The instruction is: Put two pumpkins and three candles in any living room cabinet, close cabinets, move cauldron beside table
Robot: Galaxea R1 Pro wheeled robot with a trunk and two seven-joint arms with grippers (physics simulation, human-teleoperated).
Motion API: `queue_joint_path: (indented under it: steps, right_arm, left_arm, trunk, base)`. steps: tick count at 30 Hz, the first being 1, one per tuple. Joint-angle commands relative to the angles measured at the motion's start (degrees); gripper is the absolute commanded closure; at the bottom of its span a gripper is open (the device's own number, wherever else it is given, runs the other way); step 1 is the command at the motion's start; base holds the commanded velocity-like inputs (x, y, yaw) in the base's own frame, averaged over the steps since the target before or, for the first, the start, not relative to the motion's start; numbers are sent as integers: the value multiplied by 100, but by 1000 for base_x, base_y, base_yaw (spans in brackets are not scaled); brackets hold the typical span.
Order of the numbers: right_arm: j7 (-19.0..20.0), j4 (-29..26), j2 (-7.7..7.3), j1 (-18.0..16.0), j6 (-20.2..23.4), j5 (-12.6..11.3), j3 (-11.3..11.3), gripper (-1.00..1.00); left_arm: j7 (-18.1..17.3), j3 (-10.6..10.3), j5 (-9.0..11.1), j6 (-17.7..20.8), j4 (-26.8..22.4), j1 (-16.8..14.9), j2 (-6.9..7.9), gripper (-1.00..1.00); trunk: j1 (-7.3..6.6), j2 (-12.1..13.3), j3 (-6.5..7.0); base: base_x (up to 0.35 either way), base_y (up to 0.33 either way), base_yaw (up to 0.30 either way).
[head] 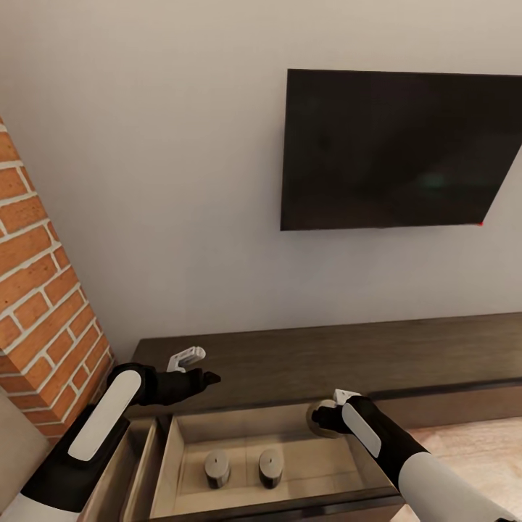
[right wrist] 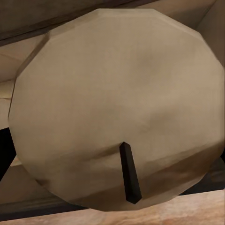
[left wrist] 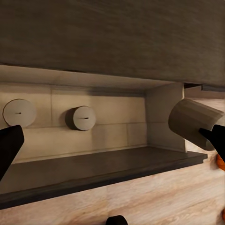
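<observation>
- The cabinet stands against the wall below the television; one pull-out drawer at the brick-column end of the cabinet stands open, its lighter interior exposed.
- Two candles — first candle and second candle — stand upright side by side on the drawer floor, apart from each other; the left wrist view shows the same pair inside the drawer.
- The right gripper holds the third candle over the drawer's edge on the side away from the brick column, with its fingers closed around it; in the right wrist view this candle's top and wick sit close to the camera.
- The left gripper hovers above the cabinet top, behind the open drawer; it carries nothing, and its finger spacing cannot be judged.
- Progress, as a judgement: two of three candles are stowed, and the third is at the drawer but not yet released.
- Remaining: release the third candle, stow both pumpkins, close the drawer, then set the cauldron beside the living-room table.
- A small orange patch at the edge of the left wrist view, beyond the held candle, may be a pumpkin on the floor — too little is visible to confirm.
</observation>
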Motion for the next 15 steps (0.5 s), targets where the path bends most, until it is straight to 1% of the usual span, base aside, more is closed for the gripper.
queue_joint_path:
  steps: [1, 8, 12, 15]
  right_arm:
    - [-54, -13, -8, -6, 6, -60, 39, 100]
    - [-56, -13, -2, -6, 1, -63, 38, 100]
    - [-57, 3, -4, -6, -126, -64, 43, 100]
    - [-63, 11, -1, -6, -171, -68, 44, 100]
  left_arm:
    - [60, -9, 56, 1, -4, -5, 4, -100]
    - [56, -9, 58, 3, -9, -5, 4, -100]
    - [40, -9, 65, 4, -29, -5, 4, -100]
    - [6, -4, 122, 16, -42, -5, 13, -100]
  trunk:
    - [22, -45, -24]
    - [176, -326, -150]
    - [264, -486, -222]
    - [330, -606, -276]
  base:
    - [0, 0, 0]
    - [0, 0, 0]
    - [0, 0, 0]
    - [0, 0, 0]
